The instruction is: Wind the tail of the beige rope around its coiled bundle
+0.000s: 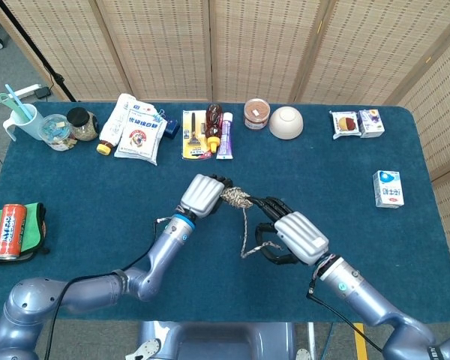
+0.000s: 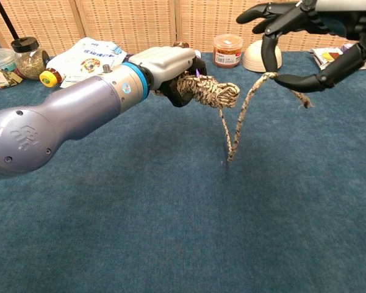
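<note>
Rope is light, soft and limp, so it probably sags wherever it isn't held; best grips look like the bundle body and the tail near its free end. Left hand [image 2: 171, 67] grips the coiled bundle [image 2: 210, 91] above the table [image 2: 171, 232]. Right hand [image 2: 305, 36] pinches the tail [image 2: 244, 116] between thumb and one finger, the rest spread, with the slack looping down between the hands.

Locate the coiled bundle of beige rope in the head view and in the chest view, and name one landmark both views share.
Head view: the coiled bundle sits just left of centre, held by the left hand.
Chest view: the coiled bundle is in the upper middle, at the tip of the left hand.
Shared landmark: the white bowl at the table's far edge.
</note>
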`<state>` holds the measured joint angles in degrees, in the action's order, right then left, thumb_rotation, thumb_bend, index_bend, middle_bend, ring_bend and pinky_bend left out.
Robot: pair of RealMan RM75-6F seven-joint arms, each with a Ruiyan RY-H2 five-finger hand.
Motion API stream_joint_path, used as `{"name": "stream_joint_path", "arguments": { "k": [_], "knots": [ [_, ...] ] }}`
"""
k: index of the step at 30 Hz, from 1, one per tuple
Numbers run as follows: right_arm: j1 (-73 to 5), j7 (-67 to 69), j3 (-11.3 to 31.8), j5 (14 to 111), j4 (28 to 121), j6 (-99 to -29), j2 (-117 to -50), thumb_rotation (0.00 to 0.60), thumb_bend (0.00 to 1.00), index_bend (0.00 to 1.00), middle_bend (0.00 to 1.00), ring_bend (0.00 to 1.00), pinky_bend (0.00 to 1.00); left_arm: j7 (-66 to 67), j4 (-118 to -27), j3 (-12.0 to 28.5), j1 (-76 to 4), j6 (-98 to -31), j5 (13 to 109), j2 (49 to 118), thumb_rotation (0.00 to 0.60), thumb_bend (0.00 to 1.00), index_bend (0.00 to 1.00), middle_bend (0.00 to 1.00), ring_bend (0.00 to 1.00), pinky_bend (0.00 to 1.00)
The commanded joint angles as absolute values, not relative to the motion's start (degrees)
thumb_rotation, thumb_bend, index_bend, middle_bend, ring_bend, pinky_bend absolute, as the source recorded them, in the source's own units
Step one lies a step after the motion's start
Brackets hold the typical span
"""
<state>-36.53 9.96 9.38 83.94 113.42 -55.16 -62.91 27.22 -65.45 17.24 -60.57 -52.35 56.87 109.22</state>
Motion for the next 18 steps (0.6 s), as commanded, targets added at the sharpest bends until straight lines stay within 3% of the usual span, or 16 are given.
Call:
{"name": "stream_joint_path", "arguments": {
  "k": [1,11,18],
  "knots": [
    [-38.86,10.99,12.09,80.26,115.15,-52.93,-62.20,0.600,0.59,0.69,0.00,0.00,0.00,26.94,-63.77,16.66,-61.05,-52.39,57.81,110.70,0.600,0.52,0.54,0.43,0.40,0.58],
    [-45.87,7.17,19.17,64.05,117.06,-49.17,-62.97,0.600,0.59,0.71,0.00,0.00,0.00,27.03,-60.99,15.87,-61.72,-51.18,58.99,112.75,0.600,0.52,0.54,0.43,0.40,0.58],
    [-50.92,3.24,22.85,51.69,114.77,-50.41,-65.16,0.600,0.59,0.71,0.00,0.00,0.00,26.91,-59.18,15.28,-62.01,-50.59,60.05,114.67,0.600,0.52,0.54,0.43,0.40,0.58]
  ]
}}
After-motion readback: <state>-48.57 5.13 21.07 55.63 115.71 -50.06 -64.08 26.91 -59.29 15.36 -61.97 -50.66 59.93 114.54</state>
